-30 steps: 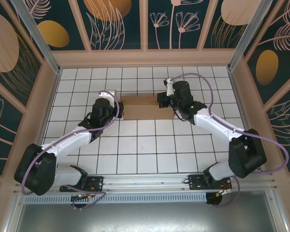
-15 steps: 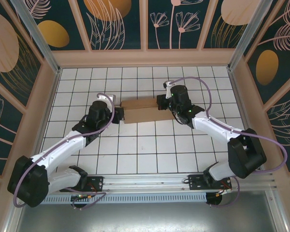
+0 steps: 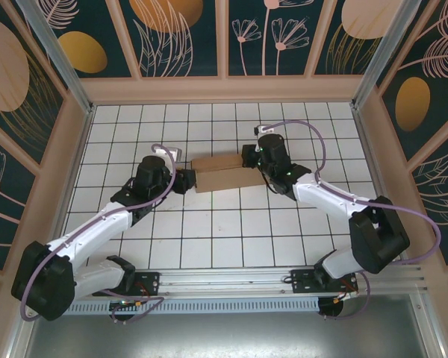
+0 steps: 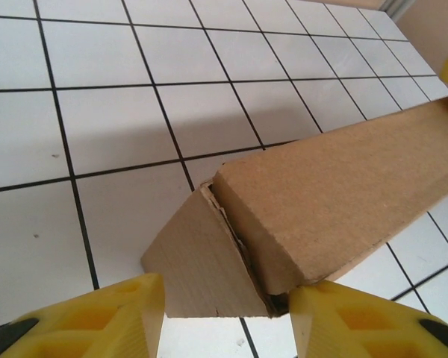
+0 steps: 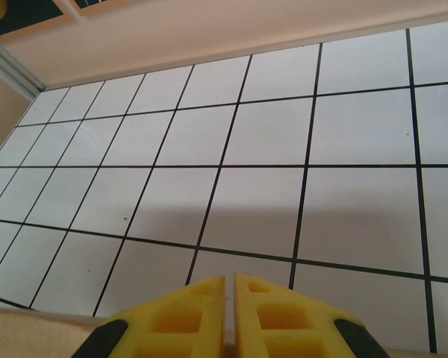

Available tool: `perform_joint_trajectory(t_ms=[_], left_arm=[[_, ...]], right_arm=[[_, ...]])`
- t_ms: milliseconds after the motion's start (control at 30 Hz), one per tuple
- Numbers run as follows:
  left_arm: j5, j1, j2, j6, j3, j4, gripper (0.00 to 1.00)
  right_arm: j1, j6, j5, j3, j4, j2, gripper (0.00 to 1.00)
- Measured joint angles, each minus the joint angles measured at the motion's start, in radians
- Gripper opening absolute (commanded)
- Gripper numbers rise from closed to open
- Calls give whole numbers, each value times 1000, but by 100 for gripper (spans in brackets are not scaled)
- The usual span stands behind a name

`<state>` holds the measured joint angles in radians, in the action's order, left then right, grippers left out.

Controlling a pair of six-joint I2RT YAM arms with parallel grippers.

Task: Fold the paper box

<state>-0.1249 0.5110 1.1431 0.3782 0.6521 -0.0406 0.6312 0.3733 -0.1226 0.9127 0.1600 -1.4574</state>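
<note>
Paper box (image 3: 221, 174) is lying folded, long and box-shaped, mid-tabletop (image 3: 224, 239), slightly toward the far edge. Left gripper (image 3: 187, 181) is sitting at its left end, fingers (image 4: 104, 317) spread wide with that end between them. Right gripper (image 3: 248, 158) is hanging over the box's far right corner, holding its fingers (image 5: 187, 313) nearly together; can't tell if anything's pinched.

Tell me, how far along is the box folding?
Mostly folded: the paper box is already a slim closed shape. In hand: the left gripper, open, straddles its end, where a flap gapes slightly; the right gripper, shut, sits at the other end. Left: probably pressing that flap flush.
</note>
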Motion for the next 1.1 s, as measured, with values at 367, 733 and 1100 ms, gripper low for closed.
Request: perform_joint_trajectory(t_ms=[367, 733, 1100], left_arm=[[-23, 2, 153, -11, 51, 72, 44], [-22, 2, 200, -36, 106, 101, 44], [-121, 2, 83, -36, 139, 189, 43]], right_arm=[[20, -30, 11, 35, -16, -8, 43], [24, -100, 136, 39, -101, 78, 37], [24, -113, 96, -11, -16, 11, 30]])
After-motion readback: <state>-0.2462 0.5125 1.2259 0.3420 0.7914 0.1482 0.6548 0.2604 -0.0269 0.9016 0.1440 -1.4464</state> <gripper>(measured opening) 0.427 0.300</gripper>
